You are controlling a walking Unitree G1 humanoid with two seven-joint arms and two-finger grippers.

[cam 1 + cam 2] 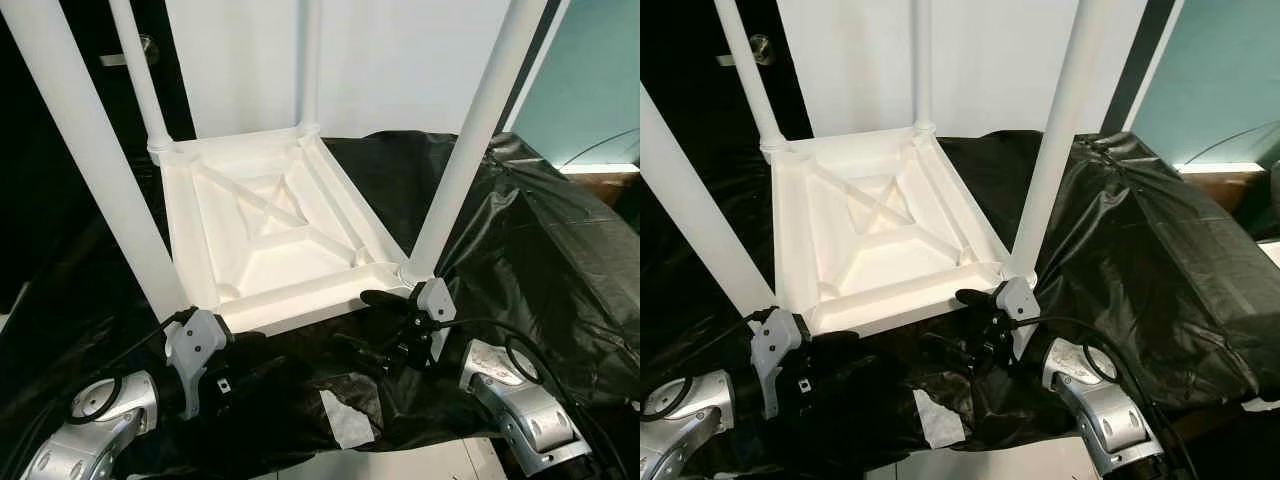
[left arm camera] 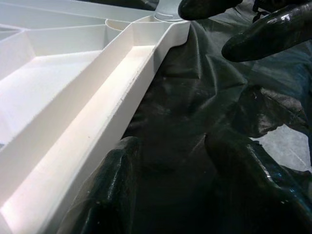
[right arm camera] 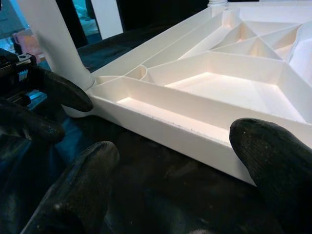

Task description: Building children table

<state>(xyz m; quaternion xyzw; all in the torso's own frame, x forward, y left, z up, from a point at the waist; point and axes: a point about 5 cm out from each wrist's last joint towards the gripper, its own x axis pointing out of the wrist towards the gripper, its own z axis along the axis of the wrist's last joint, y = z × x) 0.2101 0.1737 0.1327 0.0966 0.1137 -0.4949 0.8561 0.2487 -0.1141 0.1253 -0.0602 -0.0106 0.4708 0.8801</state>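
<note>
Table: I see the white children table (image 1: 270, 225) lying upside down on a black plastic sheet (image 1: 520, 230).
Which way it points: its ribbed underside faces up. Its four legs stick straight up. The long side of the top runs away from me.
Legs: the near left leg (image 1: 95, 150) and the near right leg (image 1: 480, 130) stand at the two near corners. Two more legs rise at the far corners.
Left gripper: my left gripper (image 1: 225, 375) is a little above the sheet, just beside the near edge of the table by the near left leg. In the left wrist view its two black fingers (image 2: 109, 195) are spread apart with nothing between them.
Right gripper: my right gripper (image 1: 385, 325) is at the near right corner, by the foot of the near right leg. Its jaws are spread apart too, and they hold nothing.
Other things: a scrap of white paper (image 1: 345, 420) lies on the sheet between my two arms.
</note>
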